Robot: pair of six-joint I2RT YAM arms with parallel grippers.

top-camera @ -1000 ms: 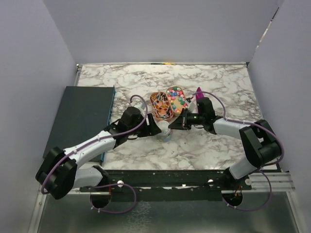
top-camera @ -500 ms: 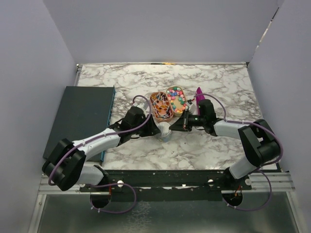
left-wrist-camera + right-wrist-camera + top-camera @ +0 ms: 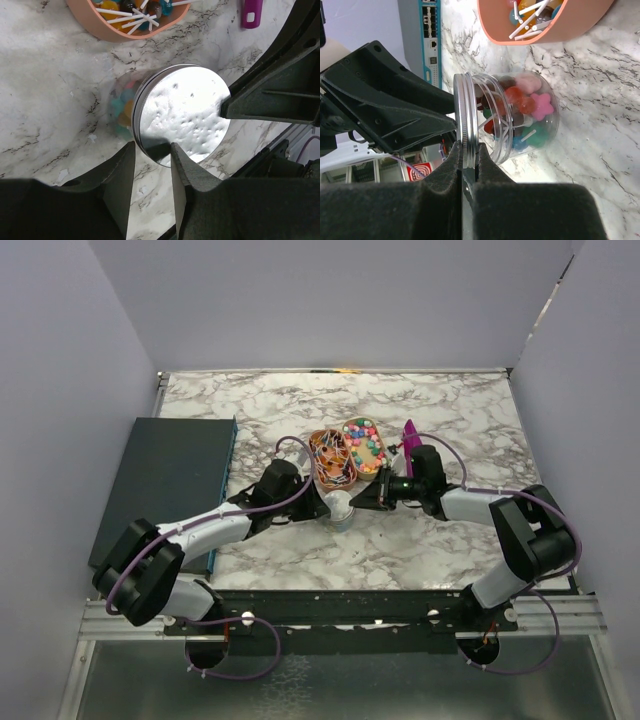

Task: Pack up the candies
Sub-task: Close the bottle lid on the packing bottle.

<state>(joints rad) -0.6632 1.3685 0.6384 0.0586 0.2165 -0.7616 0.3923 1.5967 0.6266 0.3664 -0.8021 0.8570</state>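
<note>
from above, the left gripper (image 3: 322, 505) and right gripper (image 3: 362, 498) faced each other across a jar (image 3: 340, 514) with a silver lid (image 3: 340, 503) on the marble table (image 3: 450, 405). just behind the jar lay a two-lobed tray (image 3: 311, 452). loose candies (image 3: 364, 440) filled its right lobe and lollipops (image 3: 332, 458) its left. a scoop (image 3: 409, 432) lay right of the tray, and a dark box (image 3: 170, 475) sat at the table's left edge.

the left wrist view looked onto the lid. the left gripper's fingers (image 3: 117, 182) stood partly apart at the lid's near edge, with the rim showing in the gap. whether they pressed on it could not be told. coloured candies showed through the jar's wall beside the lid.

in the right wrist view the right gripper was all but closed, its two tips pinching the lid's rim. more candies, pink, red and green, with white sticks among them, filled the jar. the left gripper's dark body sat just beside the lid's flat face.
</note>
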